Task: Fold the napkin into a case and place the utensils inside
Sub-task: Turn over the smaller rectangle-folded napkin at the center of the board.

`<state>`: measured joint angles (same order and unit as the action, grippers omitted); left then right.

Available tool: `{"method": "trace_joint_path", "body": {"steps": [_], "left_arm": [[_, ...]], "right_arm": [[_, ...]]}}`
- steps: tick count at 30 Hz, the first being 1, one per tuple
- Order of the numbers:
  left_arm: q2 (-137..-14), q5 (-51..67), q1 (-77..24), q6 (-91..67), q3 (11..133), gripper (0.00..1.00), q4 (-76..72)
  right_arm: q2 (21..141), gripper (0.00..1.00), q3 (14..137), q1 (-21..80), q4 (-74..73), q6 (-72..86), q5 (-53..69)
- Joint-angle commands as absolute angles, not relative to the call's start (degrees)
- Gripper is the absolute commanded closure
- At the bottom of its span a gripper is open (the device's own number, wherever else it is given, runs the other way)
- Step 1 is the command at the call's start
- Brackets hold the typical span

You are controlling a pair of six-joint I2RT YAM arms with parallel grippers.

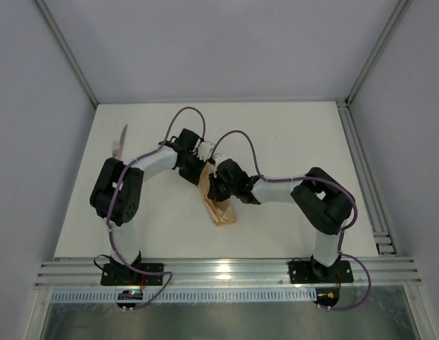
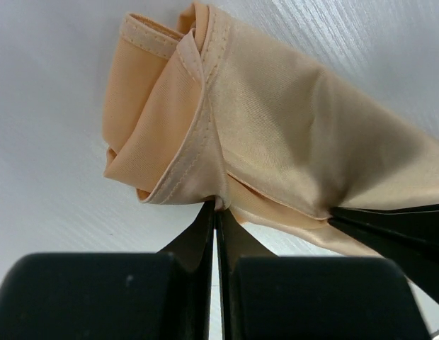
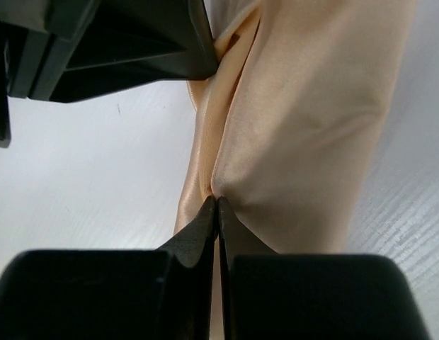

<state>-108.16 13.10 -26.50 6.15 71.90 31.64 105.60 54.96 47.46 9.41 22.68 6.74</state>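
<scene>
Peach-orange napkin (image 1: 224, 211) lies folded into a narrow, tapering bundle near the middle of the white worktop (image 1: 297, 142), running from under the two wrists toward the near edge. Both arms meet over its far end and hide that part from above, so only the lower, wider end shows clear in the top view.

The left gripper (image 2: 218, 207) has its jaws pressed together on a stitched hem at the bundle's edge, where several layers wrap over one another. The right gripper (image 3: 218, 202) is likewise pinched tight, its tips nipping a crease of the cloth. Each wrist view catches the other gripper's black fingers close beside its own grip, so both hold the same stretch of the napkin.

The knife (image 1: 120, 142) lies alone near the far left of the worktop, blade pointing away, well apart from the cloth — the left arm's elbow (image 1: 115, 190) bulks just in front of it. Purple cables (image 1: 237, 136) loop above the wrists. Aluminium rails (image 1: 226, 273) border the worktop's near edge and its right side.
</scene>
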Motion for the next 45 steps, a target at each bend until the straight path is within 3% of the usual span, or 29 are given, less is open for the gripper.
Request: {"method": "trace_joint_path", "body": {"steps": [1,10,25,28,32,35,37,38,41,45], "left_arm": [[-108.3,15.1,-26.6,4.7,73.7,1.0,33.0],[-108.0,15.1,-26.6,4.2,73.5,1.0,33.7],[-108.8,14.9,-26.6,3.6,76.2,1.0,33.8],[-108.5,17.0,-26.6,4.0,76.3,0.97,34.7],[-107.4,17.9,-26.5,5.1,76.5,0.8,37.1],[-106.3,18.2,-25.7,5.6,77.1,0.76,40.2],[-104.4,19.3,-23.6,5.6,77.5,0.79,41.8],[-103.9,20.3,-22.3,6.0,78.4,0.88,43.8],[-102.2,22.0,-20.9,7.8,81.5,0.96,47.5],[-101.2,20.2,-20.9,10.5,84.7,0.94,48.4]], "right_arm": [[106.8,0.97,58.1,47.6,12.9,24.2,5.8],[104.1,0.97,60.9,47.7,11.8,23.9,3.9],[109.1,0.97,56.2,48.4,13.5,24.5,5.8],[109.9,0.94,56.4,48.4,13.9,24.5,6.0],[110.2,0.9,55.4,48.1,15.6,25.9,6.5],[109.1,0.89,54.0,47.7,16.4,26.6,6.2],[108.8,0.88,53.7,47.5,16.8,26.9,5.8],[108.9,0.88,53.8,47.5,17.0,27.0,5.9],[109.4,0.88,54.0,47.5,17.7,27.9,6.4],[109.8,0.88,53.8,47.5,18.3,28.6,6.6]]}}
